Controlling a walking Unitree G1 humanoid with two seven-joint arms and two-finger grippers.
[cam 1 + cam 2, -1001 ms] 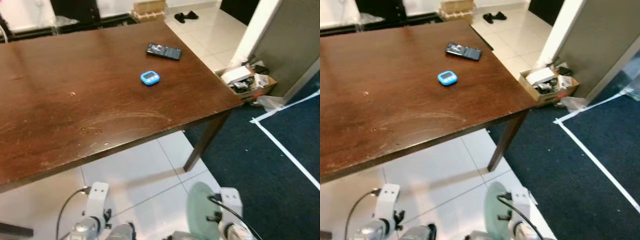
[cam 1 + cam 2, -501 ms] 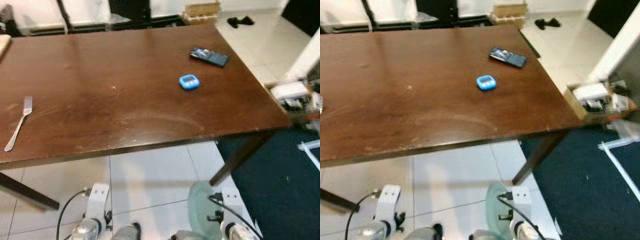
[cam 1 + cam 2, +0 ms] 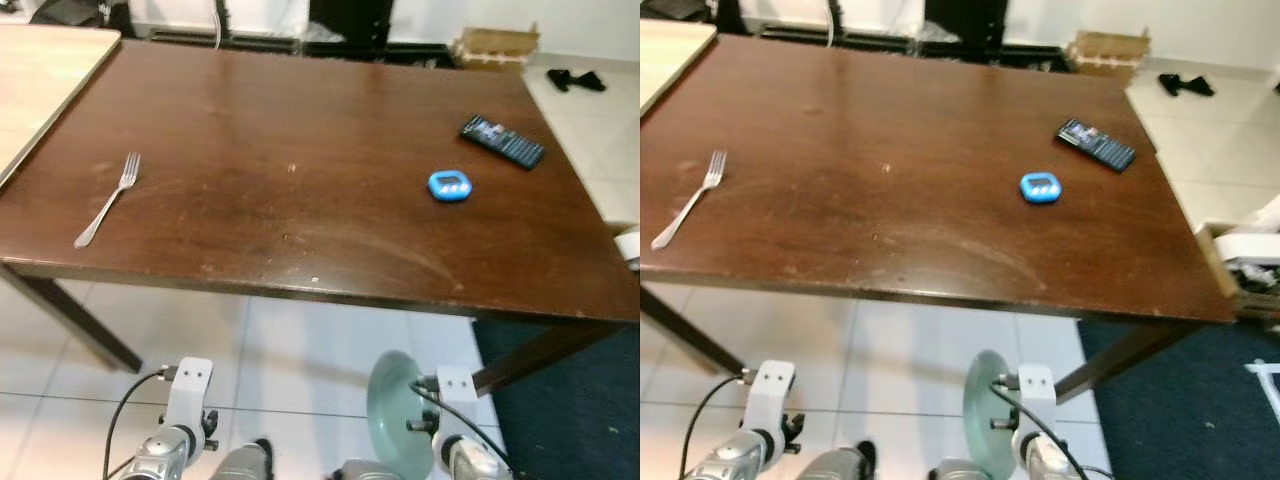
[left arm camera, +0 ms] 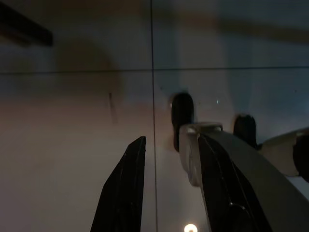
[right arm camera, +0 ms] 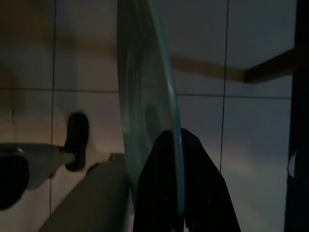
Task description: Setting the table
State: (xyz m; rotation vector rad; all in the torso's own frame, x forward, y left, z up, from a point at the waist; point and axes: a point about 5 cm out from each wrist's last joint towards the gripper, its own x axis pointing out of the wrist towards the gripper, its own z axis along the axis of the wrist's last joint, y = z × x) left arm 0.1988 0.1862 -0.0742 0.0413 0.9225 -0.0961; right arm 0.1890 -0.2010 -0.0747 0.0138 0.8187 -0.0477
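Below the table (image 3: pixel 300 250), right hand (image 5: pixel 166 145) gripping plate (image 5: pixel 145 96), fork (image 3: pixel 108 199) on top

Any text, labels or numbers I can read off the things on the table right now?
No text can be read.
Blue timer: it has a small display, but any digits are too small and blurred.
Black remote: light marks on its face, too blurred to read.
Fork: no marking can be made out.
Green plate in the right gripper: no print visible.
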